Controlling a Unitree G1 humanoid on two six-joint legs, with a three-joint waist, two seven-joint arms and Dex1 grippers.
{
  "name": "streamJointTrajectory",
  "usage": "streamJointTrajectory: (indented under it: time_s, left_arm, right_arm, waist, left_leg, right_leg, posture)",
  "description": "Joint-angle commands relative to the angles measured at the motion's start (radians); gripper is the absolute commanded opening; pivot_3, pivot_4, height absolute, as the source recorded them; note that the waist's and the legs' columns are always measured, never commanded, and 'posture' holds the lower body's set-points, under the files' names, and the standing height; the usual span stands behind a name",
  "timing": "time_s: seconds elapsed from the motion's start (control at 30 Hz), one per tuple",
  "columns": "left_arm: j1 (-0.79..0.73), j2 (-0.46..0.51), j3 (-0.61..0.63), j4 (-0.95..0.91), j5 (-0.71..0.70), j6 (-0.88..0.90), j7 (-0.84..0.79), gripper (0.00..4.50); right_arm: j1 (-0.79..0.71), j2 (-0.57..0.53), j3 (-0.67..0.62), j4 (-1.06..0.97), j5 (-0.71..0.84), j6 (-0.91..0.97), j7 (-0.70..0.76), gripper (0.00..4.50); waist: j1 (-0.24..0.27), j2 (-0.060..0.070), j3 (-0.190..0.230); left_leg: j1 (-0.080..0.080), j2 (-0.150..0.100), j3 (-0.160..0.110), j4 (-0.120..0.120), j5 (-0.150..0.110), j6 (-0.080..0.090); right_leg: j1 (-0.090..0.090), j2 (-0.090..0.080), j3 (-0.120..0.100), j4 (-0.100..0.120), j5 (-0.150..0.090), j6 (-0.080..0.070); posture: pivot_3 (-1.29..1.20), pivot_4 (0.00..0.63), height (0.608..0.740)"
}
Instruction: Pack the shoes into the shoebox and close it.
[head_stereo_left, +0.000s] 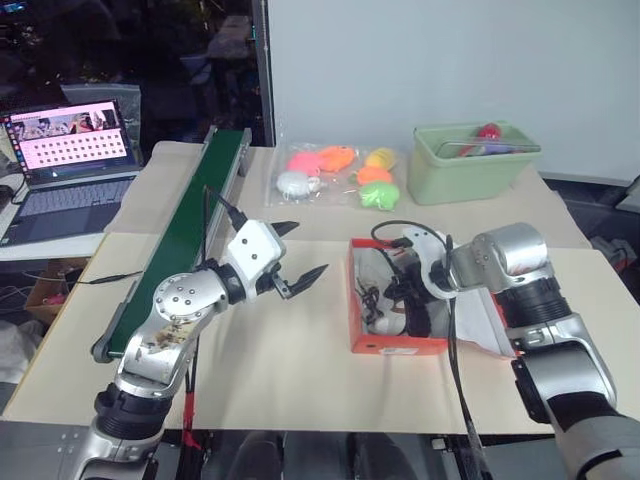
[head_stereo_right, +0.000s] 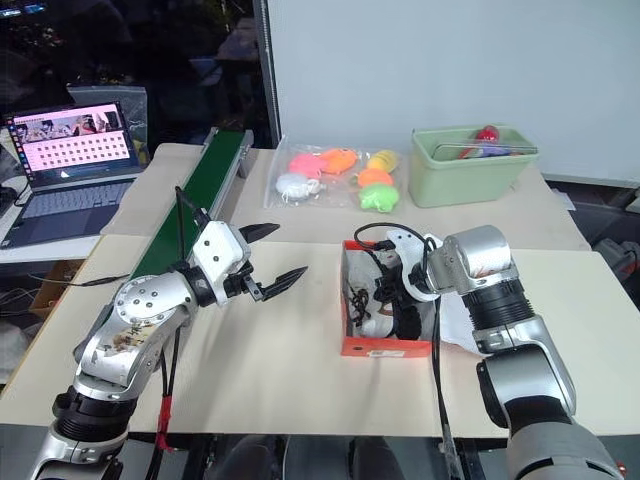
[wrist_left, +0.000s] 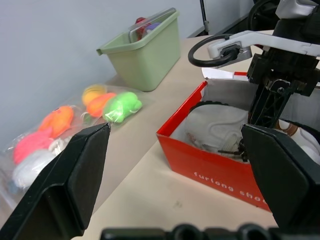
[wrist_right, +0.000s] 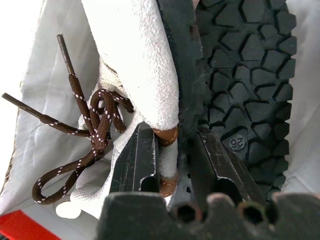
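The shoes (head_stereo_right: 385, 300) are seen inside the shoebox (head_stereo_right: 385, 347), which sits right of centre in the head views, on the tan tabletop (head_stereo_right: 280, 370). The box is open at the top, its white inner walls exposed. One shoe lies on its side: in the right wrist view its dark treaded sole (wrist_right: 245, 75) stands against the off-white upper (wrist_right: 135, 60), and loose dark brown laces (wrist_right: 95, 125) trail over the white box lining. How the second shoe is oriented is not clearly made out.

The right gripper (wrist_right: 172, 165) is lowered into the box and points steeply down. Its two black fingers (wrist_right: 137, 160) are drawn close together and clamped on the edge of the shoe, at the heel collar with its tan trim.

The left gripper (head_stereo_left: 295, 255) is held level above the table, left of the box and apart from it. Its fingers (wrist_left: 65, 185) are spread wide, with nothing between them.

Recorded further out: a pale green bin (head_stereo_left: 475, 165) at upper right, a clear bag of bright plastic toys (head_stereo_left: 335, 175) just left of it, a dark green conveyor belt (head_stereo_left: 185, 235) running diagonally at left, and an open laptop (head_stereo_left: 65, 165) at the far upper left.
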Motion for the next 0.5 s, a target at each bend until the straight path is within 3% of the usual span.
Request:
streamJointTrajectory:
  time_s: [0.03,0.23,0.47,0.5]
  left_arm:
    - [-0.004,-0.008,0.002,-0.052,-0.01,0.007,0.015,4.46]
    - [-0.008,-0.011,0.001,-0.053,-0.011,0.017,0.018,4.46]
    - [-0.004,-0.012,-0.001,-0.057,-0.009,0.016,0.02,4.46]
    - [-0.002,-0.013,-0.002,-0.06,-0.009,0.017,0.021,4.49]
  right_arm:
    - [0.07,-0.072,0.058,0.022,-0.11,0.02,-0.073,0.63]
    - [0.036,0.005,0.148,-0.063,-0.059,0.05,-0.02,0.63]
    - [-0.031,0.086,0.2,-0.003,-0.061,0.059,0.029,0.63]
    - [-0.035,0.094,0.196,0.015,-0.066,0.055,0.03,1.06]
  waist:
    - [0.007,0.0,0.0]
    - [0.002,0.0,0.0]
    - [-0.039,0.0,0.0]
    - [-0.043,0.0,0.0]
  left_leg:
    - [0.0,0.0,0.0,0.0,0.0,0.0]
    - [-0.003,0.0,0.0,0.0,-0.001,0.001]
    - [-0.002,0.003,0.0,-0.001,-0.001,0.001]
    - [-0.002,0.003,0.0,-0.002,-0.001,0.001]
  right_leg:
    - [0.0,0.0,0.0,-0.001,0.0,-0.001]
    - [-0.001,0.0,0.0,-0.002,0.0,0.001]
    - [-0.002,0.002,0.0,-0.001,-0.001,0.0]
    - [-0.002,0.002,0.0,-0.001,-0.001,0.0]
  posture:
    - [0.0,0.15,0.729]
    - [0.0,0.15,0.729]
    - [0.0,0.15,0.729]
    - [0.0,0.15,0.729]
